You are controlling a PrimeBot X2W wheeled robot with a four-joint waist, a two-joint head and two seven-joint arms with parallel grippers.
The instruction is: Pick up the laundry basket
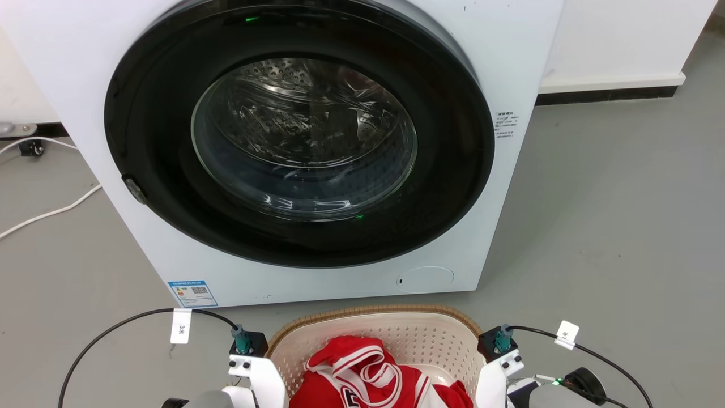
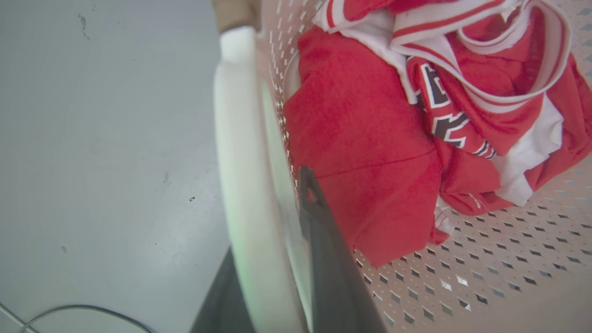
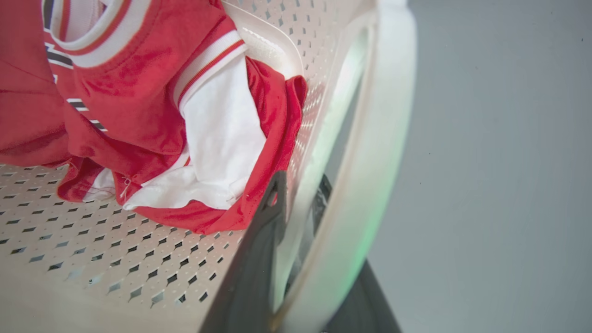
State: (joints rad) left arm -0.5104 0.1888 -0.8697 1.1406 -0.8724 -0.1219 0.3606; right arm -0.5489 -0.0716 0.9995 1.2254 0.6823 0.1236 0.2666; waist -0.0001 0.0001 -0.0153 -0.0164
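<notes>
- Basket point(image 1: 374, 310) is sitting low, just in front of the washer point(image 1: 85, 62), btw your two wrists. Can't tell if it's resting on the floor point(image 1: 612, 226) or just off it.
- L gripper point(image 2: 277, 217) is straddling the basket's left side: one finger inside the wall, one outside, nearly closed and pinching the plastic.
- R gripper point(image 3: 300, 185) is doing the same on the right side, clamping the handle bar w/ the outer finger showing thru the slot.
- Handling, my guess: thin perforated plastic, stiff-ish but flexing if you're squeezing hard or lifting unevenly. Probably light, w/ only cloth inside. The smooth edge may be slipping, so you're best gripping at the side handles, both arms rising together, level.
- Count: 1 basket, 1 washer, 1 red-and-white jersey point(image 1: 362, 368) that I'm making out, 2 grippers.
</notes>
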